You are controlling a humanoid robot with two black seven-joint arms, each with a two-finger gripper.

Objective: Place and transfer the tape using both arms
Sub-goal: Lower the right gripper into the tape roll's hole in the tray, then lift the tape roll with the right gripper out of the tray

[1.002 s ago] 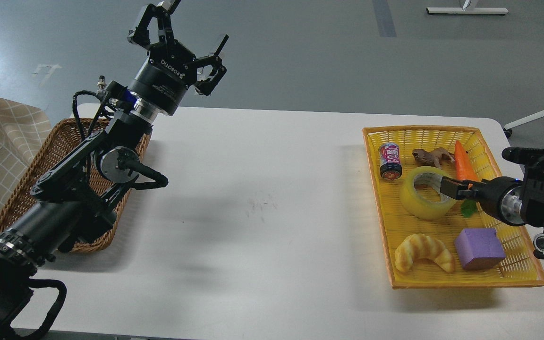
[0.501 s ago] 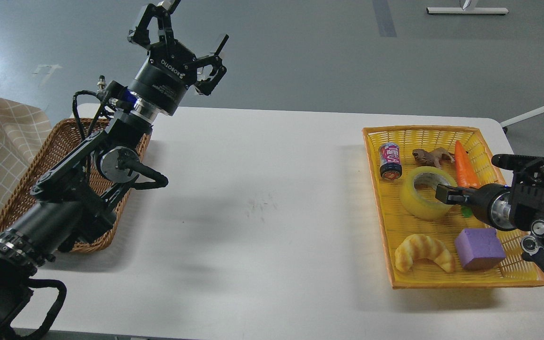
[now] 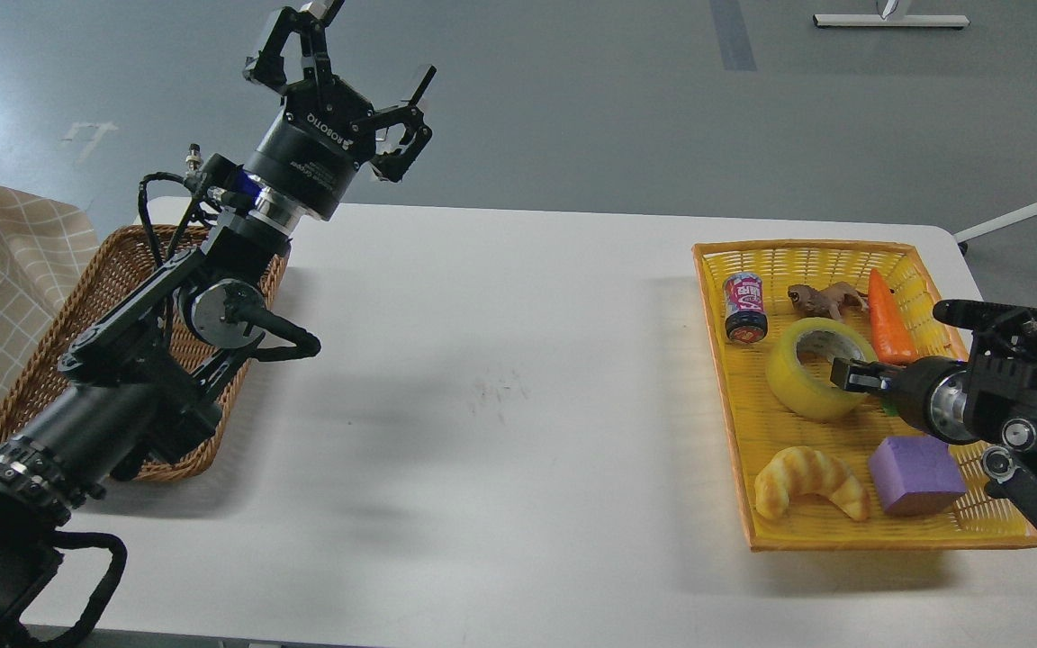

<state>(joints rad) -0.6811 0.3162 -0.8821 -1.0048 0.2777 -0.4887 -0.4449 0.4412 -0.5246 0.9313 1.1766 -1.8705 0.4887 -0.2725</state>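
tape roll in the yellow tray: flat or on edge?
Flat. The tape lies in the yellow tray with its core hole facing up; the right gripper is at its rim.

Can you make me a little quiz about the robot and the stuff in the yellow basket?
1. True or false: the purple foam block lies in the brown wicker basket.
2. Which thing is closest to the right gripper? A) the golden toy croissant B) the wide yellow tape roll C) the small red drink can
3. Fill in: the left gripper is held ___ the white table.

Key
1. False; it lies in the yellow plastic basket.
2. B
3. above, with fingers spread.
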